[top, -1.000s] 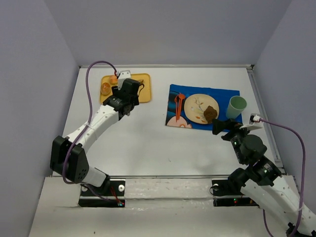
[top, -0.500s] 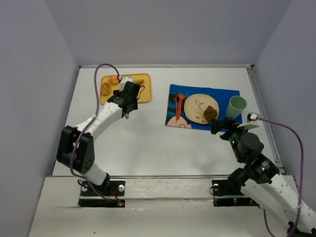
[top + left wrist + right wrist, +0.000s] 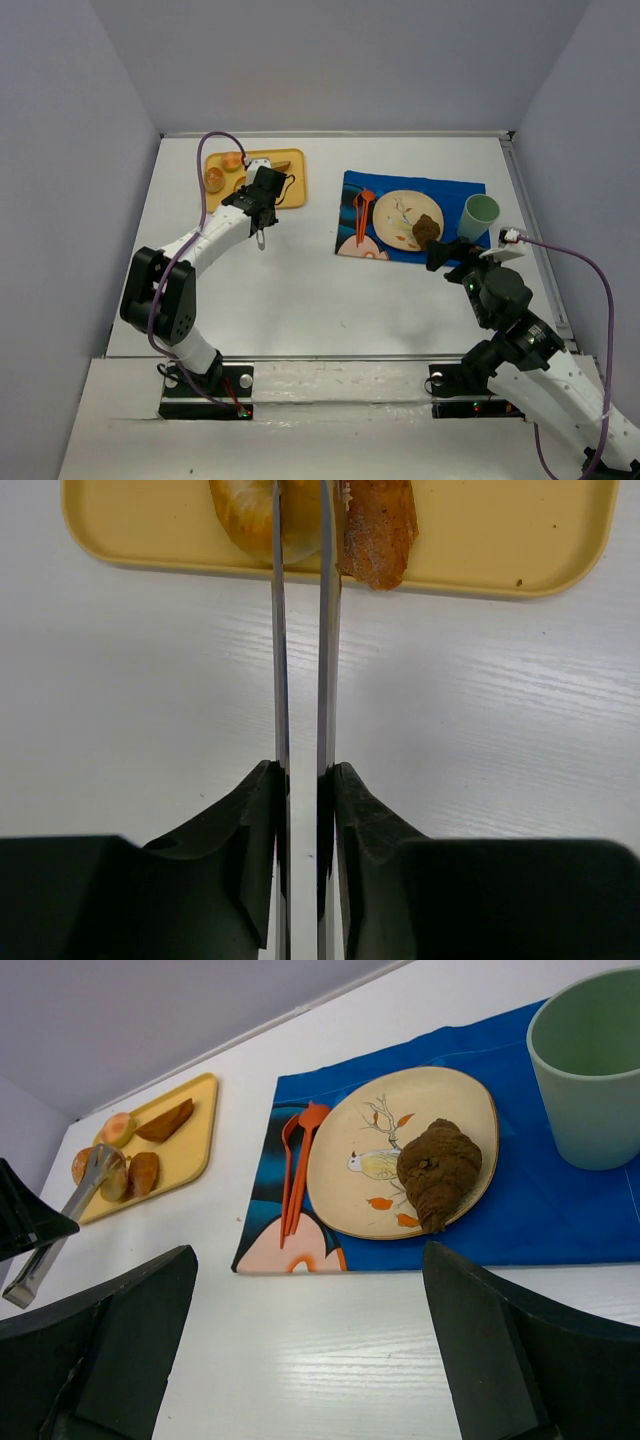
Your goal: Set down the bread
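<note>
Two arms share the white counter (image 3: 300, 290), and only the left one has moved much. Over the last second its lower links have swung upright at the lower left of the top view, while its wrist stays by the near edge of the yellow tray (image 3: 500, 530) at upper left. The left gripper (image 3: 300, 775) is clamped on metal tongs (image 3: 327, 630), whose blades are almost together and reach over a roll (image 3: 245, 515). Whether they pinch it I cannot tell. The right gripper (image 3: 310, 1290), barely shifted, hangs spread wide and empty. The dark bread (image 3: 428, 228) lies on the plate (image 3: 395, 215) at centre right, as it did before, and the left arm seems to be starting on a roll.
</note>
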